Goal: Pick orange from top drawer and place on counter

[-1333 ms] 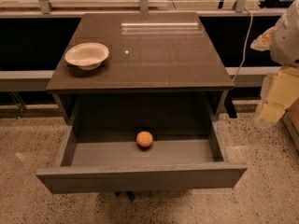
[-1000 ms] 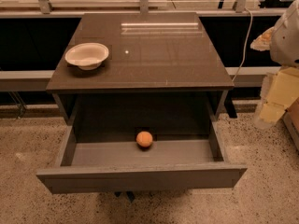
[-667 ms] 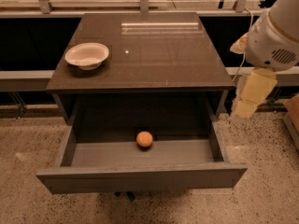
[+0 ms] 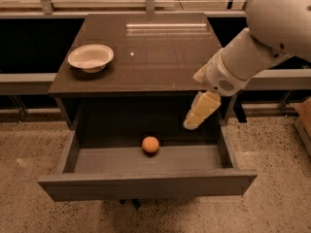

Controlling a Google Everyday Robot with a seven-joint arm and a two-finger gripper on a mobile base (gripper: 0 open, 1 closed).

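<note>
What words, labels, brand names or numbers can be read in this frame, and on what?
None: no readable text on the counter, the white bowl, the top drawer, the orange or the robot arm. The gripper, above the open drawer's right side, shows no marking either.

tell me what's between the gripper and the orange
Nothing: in the camera view only bare drawer floor lies between the gripper, hanging over the right side of the top drawer, and the orange.
</note>
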